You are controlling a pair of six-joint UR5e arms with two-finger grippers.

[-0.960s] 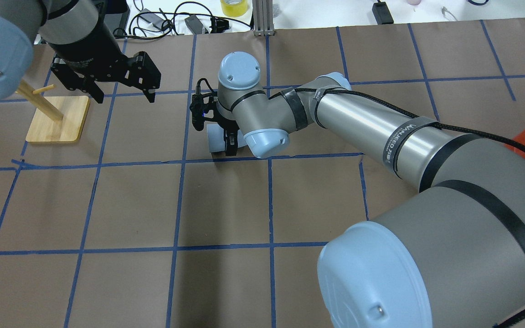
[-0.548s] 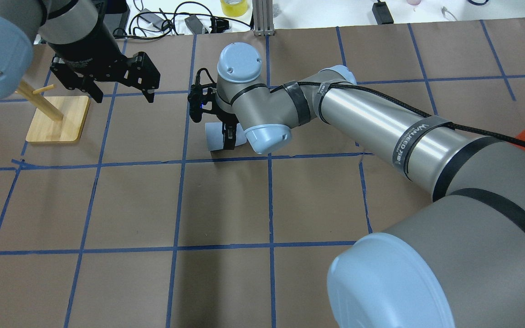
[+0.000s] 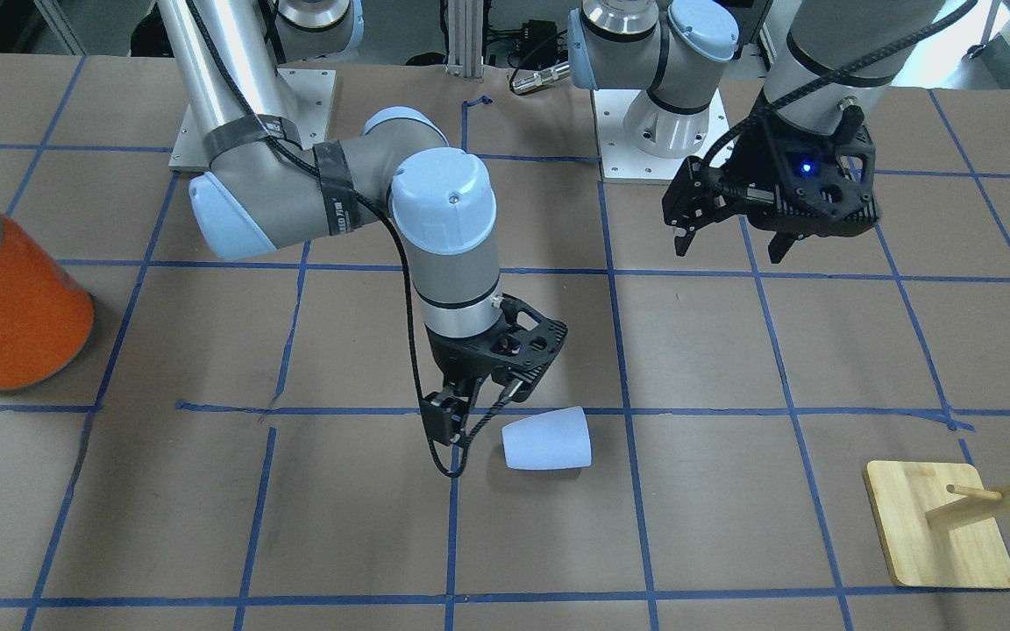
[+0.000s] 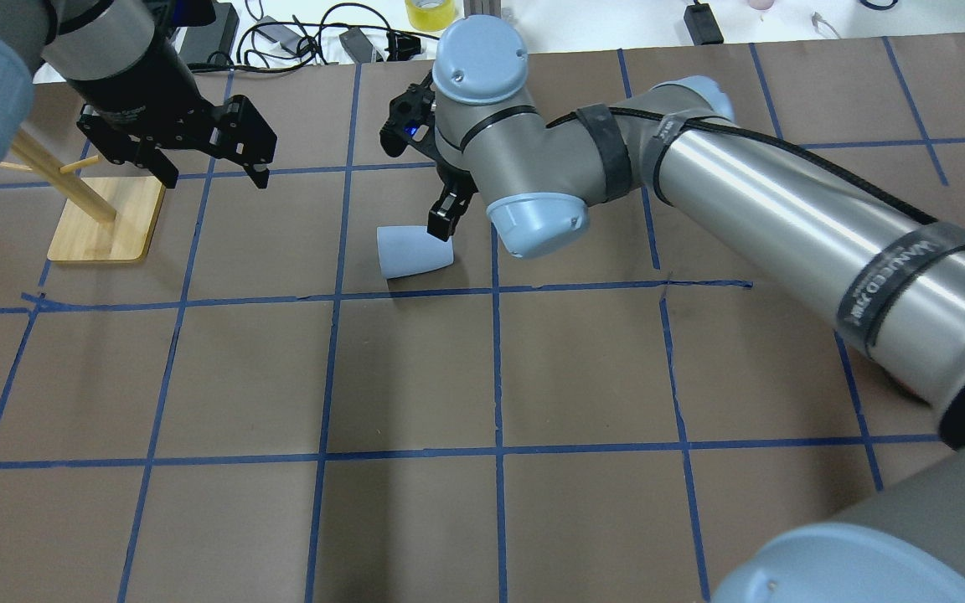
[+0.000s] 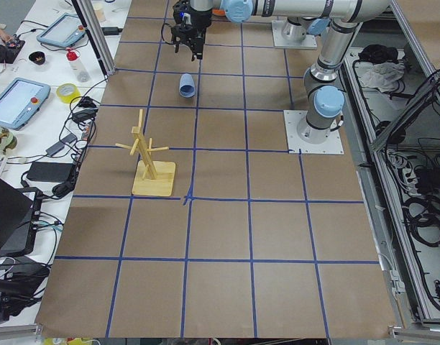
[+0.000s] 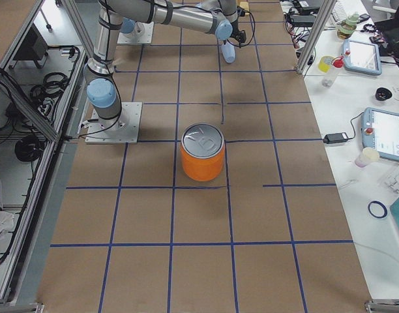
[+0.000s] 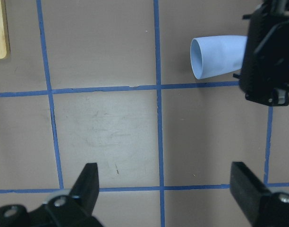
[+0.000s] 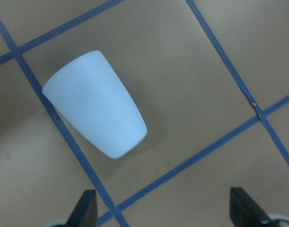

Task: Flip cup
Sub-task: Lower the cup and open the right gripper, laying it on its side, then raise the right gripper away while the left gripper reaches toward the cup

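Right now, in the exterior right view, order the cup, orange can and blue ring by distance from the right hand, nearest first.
From the right hand:
1. cup, on its side right beside the hand, far from the camera.
2. orange can, upright, midway toward the camera.
3. blue ring, off to the side on the side bench, nearest the camera.

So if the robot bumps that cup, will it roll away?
Probably, but in a curve: the cup lies on its side and one end is wider. It looks like thin, smooth plastic, so it is likely light and easy to shove. Its tapered sides might let it slip from a pinch.
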